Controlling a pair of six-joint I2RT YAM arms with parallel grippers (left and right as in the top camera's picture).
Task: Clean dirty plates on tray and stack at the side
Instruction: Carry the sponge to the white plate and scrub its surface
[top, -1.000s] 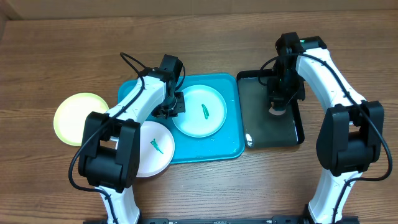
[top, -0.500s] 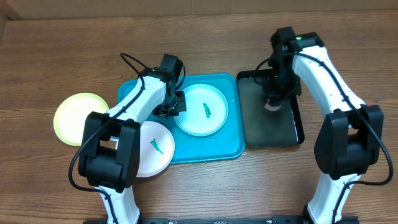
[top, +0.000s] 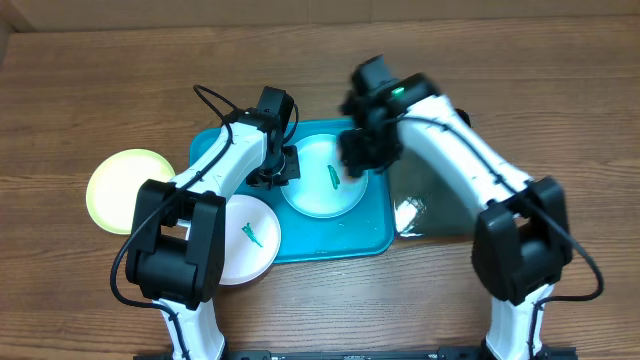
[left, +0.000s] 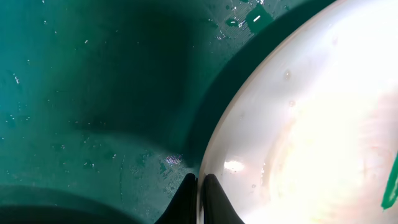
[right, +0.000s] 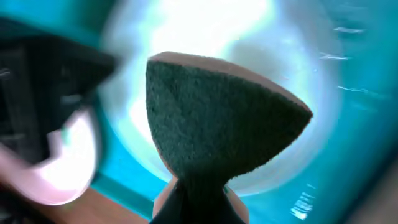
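Note:
The pale blue plate (top: 318, 190) lies on the turquoise tray (top: 340, 240) with a green smear (top: 331, 177) on it. My left gripper (top: 283, 166) is shut on its left rim; the left wrist view shows the jaws (left: 199, 190) pinching the plate (left: 311, 124) edge. My right gripper (top: 357, 150), blurred, hangs over the plate's upper right. It is shut on a sponge (right: 217, 118) with a dark green face, above the plate (right: 205, 25). A white plate (top: 240, 255) with a smear overhangs the tray's lower left. A yellow-green plate (top: 128, 190) rests on the table at the left.
A black tray (top: 440, 205) with wet glints sits right of the turquoise tray, partly under my right arm. The wooden table (top: 100, 90) surrounds both trays. My left arm's cable (top: 205, 100) loops above the tray's top left corner.
My right arm has swung left from the black tray to above the pale blue plate, carrying the sponge. The left gripper has held still on the plate rim.

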